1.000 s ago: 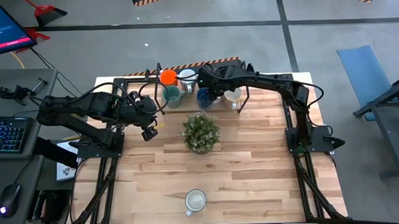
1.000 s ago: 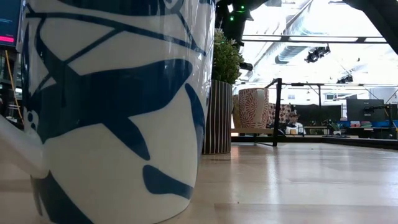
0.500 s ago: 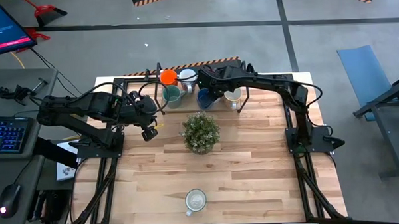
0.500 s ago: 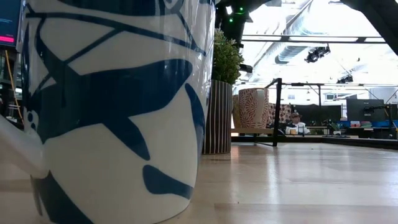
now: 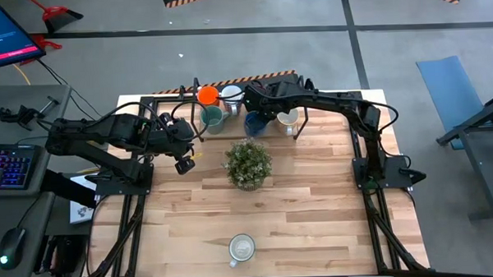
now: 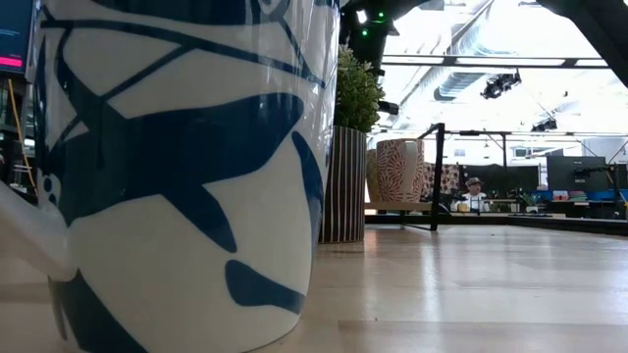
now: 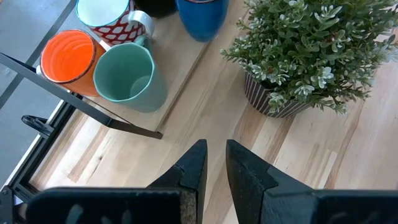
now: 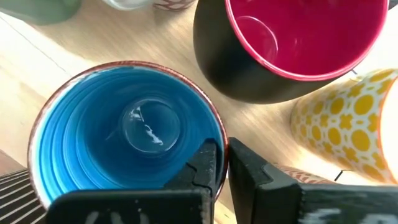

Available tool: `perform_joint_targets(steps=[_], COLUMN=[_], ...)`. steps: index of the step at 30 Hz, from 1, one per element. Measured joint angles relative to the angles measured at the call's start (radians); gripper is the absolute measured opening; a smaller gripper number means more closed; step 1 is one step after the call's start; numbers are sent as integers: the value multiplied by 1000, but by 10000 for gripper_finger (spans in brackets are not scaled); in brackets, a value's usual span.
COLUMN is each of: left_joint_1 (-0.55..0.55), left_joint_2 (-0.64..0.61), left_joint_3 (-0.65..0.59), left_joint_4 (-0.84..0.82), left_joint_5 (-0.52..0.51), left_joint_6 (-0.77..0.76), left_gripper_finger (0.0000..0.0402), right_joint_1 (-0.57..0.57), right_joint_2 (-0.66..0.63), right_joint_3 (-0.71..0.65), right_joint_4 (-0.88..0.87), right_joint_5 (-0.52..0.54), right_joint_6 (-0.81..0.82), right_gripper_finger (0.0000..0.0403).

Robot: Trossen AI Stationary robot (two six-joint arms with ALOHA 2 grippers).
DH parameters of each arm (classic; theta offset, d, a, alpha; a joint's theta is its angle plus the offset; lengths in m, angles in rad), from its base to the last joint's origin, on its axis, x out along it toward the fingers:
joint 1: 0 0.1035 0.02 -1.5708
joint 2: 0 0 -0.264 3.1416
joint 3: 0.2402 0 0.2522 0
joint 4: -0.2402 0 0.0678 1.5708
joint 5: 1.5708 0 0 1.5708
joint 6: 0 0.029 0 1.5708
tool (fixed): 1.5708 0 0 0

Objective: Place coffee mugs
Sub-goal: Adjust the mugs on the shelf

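Several coffee mugs stand upright in a cluster at the table's far edge: orange, teal, white with red pattern, blue and cream-yellow. A dark mug with a red inside stands next to the blue one. My right gripper is over the blue mug, shut on its rim. At the table's left, my left gripper hangs above the wood, fingers nearly together with nothing between them. Another white mug with a blue pattern stands near the front edge. My right gripper pinches the blue mug's rim between its two fingers, one finger inside the mug and one outside. The fingers come steeply from above, slanting from the table's right. The mug is upright, its mouth up.
A leafy potted plant in a striped pot stands mid-table, just in front of the mug cluster. A dark metal frame borders the cluster on its left. The blue-patterned mug fills the low view's left half. Bare wood lies between plant and front edge.
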Motion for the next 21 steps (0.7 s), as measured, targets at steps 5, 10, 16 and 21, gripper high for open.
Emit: perform_joint_targets(steps=[5,10,16,21], left_joint_1=[0,0,0,0], left_joint_2=[0,0,0,0], left_joint_3=[0,0,0,0], left_joint_4=[0,0,0,0], left_joint_5=[0,0,0,0], left_joint_6=[0,0,0,0], left_gripper_finger=[49,49,49,49], right_joint_1=[0,-5,-13,-19], right_joint_2=[0,0,0,0], right_joint_3=[0,0,0,0], right_joint_4=[-2,-24,-35,-35], right_joint_5=[15,36,44,48], right_joint_6=[-10,-10,-11,-12], right_gripper_finger=[11,12,12,12])
